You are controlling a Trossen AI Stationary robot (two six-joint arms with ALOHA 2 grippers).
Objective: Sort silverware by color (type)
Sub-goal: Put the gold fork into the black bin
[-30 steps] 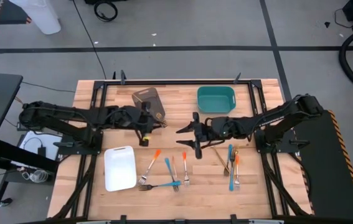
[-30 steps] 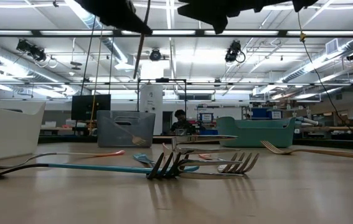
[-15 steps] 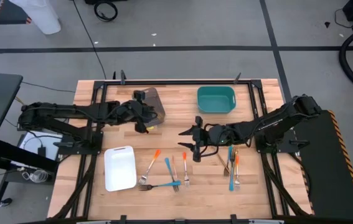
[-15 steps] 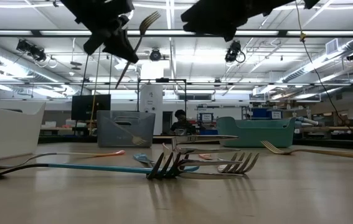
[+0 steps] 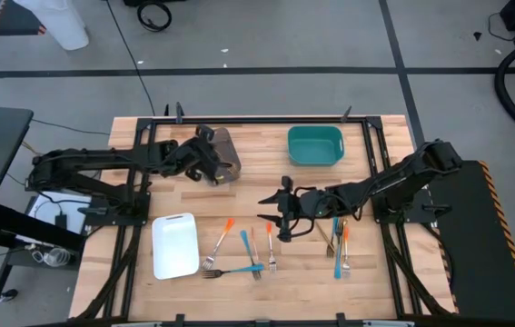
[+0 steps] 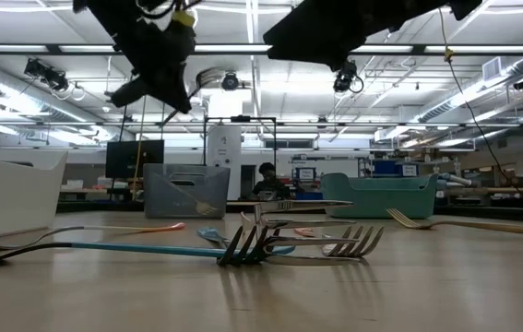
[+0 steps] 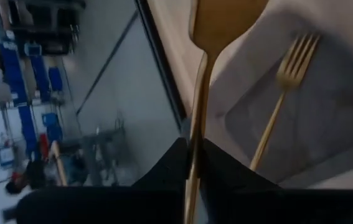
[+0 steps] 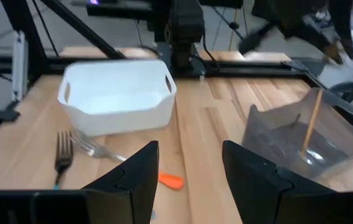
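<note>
The left gripper (image 5: 210,154) pinches a gold fork (image 7: 201,93) over the grey tray (image 5: 225,156); released tilted, it could tip out. The right gripper (image 5: 282,211) hangs open above the worktop (image 5: 266,173).

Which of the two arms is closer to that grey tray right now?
The left. Its end effector hovers at the grey tray, gripping a gold fork. The right end effector hangs open mid-table, over the loose forks, clearly farther away.

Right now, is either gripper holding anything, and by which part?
The left gripper pinches a gold fork by its handle, over the grey tray. The right gripper is open, holding nothing.
</note>
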